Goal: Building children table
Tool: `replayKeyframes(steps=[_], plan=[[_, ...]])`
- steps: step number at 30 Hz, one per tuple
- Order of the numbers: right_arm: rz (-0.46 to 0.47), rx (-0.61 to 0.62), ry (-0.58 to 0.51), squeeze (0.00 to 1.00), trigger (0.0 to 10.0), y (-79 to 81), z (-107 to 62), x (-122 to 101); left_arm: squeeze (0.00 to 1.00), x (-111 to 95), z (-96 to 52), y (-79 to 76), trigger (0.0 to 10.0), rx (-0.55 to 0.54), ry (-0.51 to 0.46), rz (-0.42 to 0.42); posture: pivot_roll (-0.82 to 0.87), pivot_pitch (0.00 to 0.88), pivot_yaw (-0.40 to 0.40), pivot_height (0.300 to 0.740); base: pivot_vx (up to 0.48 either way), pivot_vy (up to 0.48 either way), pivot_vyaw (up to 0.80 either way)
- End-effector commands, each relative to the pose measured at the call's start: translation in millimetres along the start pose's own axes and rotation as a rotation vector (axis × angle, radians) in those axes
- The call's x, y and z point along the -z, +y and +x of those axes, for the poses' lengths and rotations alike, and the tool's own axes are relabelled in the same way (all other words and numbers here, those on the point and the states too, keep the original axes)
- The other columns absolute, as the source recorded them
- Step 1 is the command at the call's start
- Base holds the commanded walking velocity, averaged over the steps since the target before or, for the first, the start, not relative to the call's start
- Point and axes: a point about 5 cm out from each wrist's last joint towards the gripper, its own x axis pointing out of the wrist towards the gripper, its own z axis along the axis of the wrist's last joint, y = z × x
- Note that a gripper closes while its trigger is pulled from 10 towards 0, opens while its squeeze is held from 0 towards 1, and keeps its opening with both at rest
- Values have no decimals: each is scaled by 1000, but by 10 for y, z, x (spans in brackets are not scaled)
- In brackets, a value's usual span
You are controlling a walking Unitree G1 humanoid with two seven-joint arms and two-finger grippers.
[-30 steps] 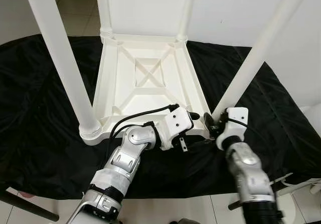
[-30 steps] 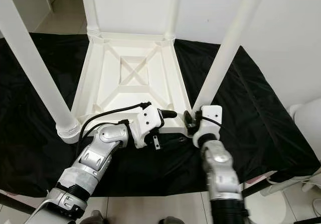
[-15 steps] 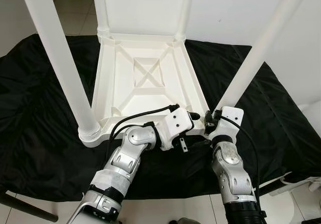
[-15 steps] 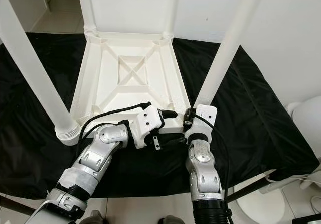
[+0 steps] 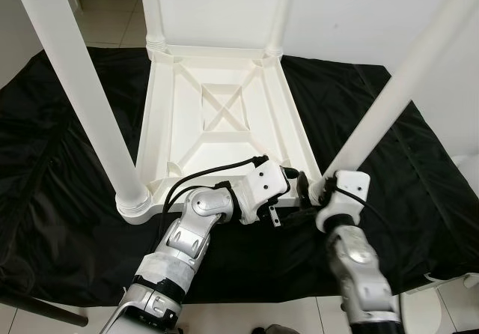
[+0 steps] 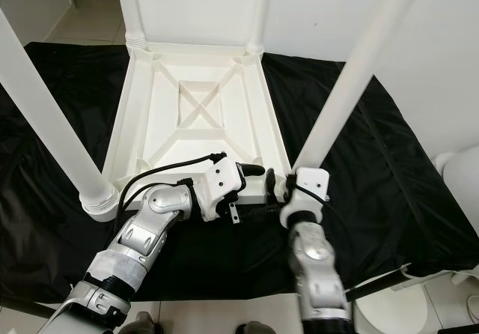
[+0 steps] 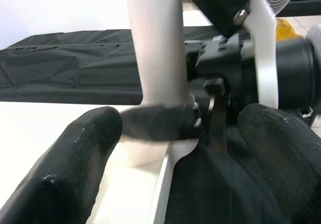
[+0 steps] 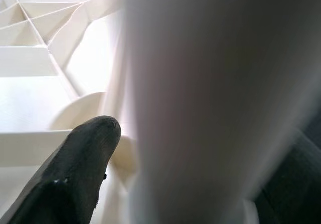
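I see the white children's table (image 5: 217, 117) lying upside down on the black cloth (image 5: 60, 199), with four legs standing in its corners. My left gripper (image 5: 293, 175), fingers spread, rests at the near rim. My right gripper (image 8: 165, 148) has its fingers around the near right leg (image 5: 374, 124). I judge this last leg is still being turned into its corner.

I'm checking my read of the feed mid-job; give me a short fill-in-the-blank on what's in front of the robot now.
The white table lies upside down on a ____ cloth.
The number of legs standing up from it is ____.
The right gripper has the near-right leg between its ____.

Missing words: black; four; jaws
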Motion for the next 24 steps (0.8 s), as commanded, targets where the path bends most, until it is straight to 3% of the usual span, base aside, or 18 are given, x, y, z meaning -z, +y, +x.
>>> replayKeyframes(steps=[1, 3, 6, 10, 20, 21, 22, 23, 24], plan=[[-2, -42, -9, 0, 10000, -55, -19, -7, 0, -14, 22, 56, 10000, -124, -1, 10, 1, 0, -70, 740, 0, 0, 0], [-2, -42, -9, 0, 10000, -55, -19, -7, 0, -14, 22, 56, 10000, -124, -1, 10, 1, 0, -70, 740, 0, 0, 0], [-55, -178, 2, 0, 10000, -190, 25, -35, 0, -18, 27, 74, 10000, -127, -1, 10, -2, 0, -64, 740, 0, 0, 0], [-112, -304, -12, 0, 10000, -244, 120, -108, 0, -21, 31, 86, 10000, -130, -1, 10, -1, 0, -62, 740, 0, 0, 0], [-158, -497, 7, 0, 10000, -236, 292, -163, 0, 1, 2, 86, 10000, -121, 12, 16, 8, 0, -60, 740, 0, 0, 0], [-162, -527, 26, 0, 3922, -232, 303, -138, 0, 14, -18, 79, 10000, -115, 17, 17, 10, 0, -60, 740, 0, 0, 0], [-162, -527, 26, 0, 3922, -232, 303, -138, 0, 14, -18, 79, 10000, -115, 17, 17, 10, 0, -60, 740, 0, 0, 0], [-168, -551, 42, 0, 196, -236, 310, -112, 0, 25, -37, 76, 10000, -111, 22, 18, 13, 0, -62, 740, 0, 0, 0], [-172, -565, 52, 0, 196, -240, 312, -95, 0, 31, -48, 74, 10000, -109, 25, 19, 13, 0, -62, 740, 0, 0, 0]])
